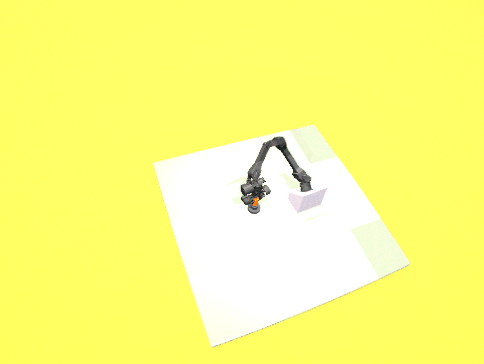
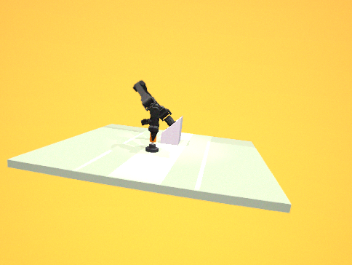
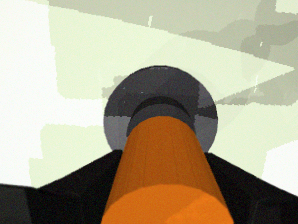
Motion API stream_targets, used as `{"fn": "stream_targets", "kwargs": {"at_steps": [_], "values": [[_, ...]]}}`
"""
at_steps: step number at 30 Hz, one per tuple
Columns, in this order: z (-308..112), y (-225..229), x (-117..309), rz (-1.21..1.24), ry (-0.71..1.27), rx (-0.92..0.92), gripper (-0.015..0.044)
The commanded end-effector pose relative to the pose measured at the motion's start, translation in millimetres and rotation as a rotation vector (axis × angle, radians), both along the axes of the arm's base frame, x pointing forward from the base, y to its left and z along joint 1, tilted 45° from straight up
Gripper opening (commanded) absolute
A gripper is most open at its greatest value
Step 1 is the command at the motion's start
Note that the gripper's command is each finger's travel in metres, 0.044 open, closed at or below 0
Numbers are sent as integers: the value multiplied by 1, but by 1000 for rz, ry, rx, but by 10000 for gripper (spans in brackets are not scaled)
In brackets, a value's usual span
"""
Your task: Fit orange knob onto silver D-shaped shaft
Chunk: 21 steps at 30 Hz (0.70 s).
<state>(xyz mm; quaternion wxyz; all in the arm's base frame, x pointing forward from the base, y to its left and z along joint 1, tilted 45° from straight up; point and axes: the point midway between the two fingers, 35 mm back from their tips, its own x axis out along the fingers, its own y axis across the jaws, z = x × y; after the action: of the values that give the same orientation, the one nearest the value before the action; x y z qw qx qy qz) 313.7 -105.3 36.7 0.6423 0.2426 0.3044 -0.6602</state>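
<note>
The orange knob point(image 1: 255, 202) point(image 2: 155, 138) point(image 3: 162, 172) is upright between the fingers of my gripper point(image 1: 255, 200) point(image 2: 153, 137) point(image 3: 162, 159), which is shut on it. The dark round pedestal point(image 1: 254, 210) point(image 2: 152, 149) point(image 3: 160, 82) stands directly below the knob. In the exterior view a small pale bit of the shaft point(image 2: 153, 143) shows between the knob's lower end and the pedestal. In the wrist view the knob covers the shaft and the middle of the pedestal. The knob's hole and both flat sides are hidden, so their alignment cannot be told.
A pale lilac angled panel point(image 1: 310, 201) point(image 2: 171, 137) stands by the arm's base. The pale square board point(image 1: 260, 280) point(image 2: 233, 182) lies under everything, with light and shadow patches on it. The arm arches high between its base and the pedestal.
</note>
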Motion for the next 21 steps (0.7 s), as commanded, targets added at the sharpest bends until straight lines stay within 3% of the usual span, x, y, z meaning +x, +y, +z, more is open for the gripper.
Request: {"fn": "stream_targets", "kwargs": {"at_steps": [1,9,21], "values": [[2,2,-1,2,0,-2,0],[2,1,1,143,139,9,0],[-1,0,0,151,146,10,0]]}}
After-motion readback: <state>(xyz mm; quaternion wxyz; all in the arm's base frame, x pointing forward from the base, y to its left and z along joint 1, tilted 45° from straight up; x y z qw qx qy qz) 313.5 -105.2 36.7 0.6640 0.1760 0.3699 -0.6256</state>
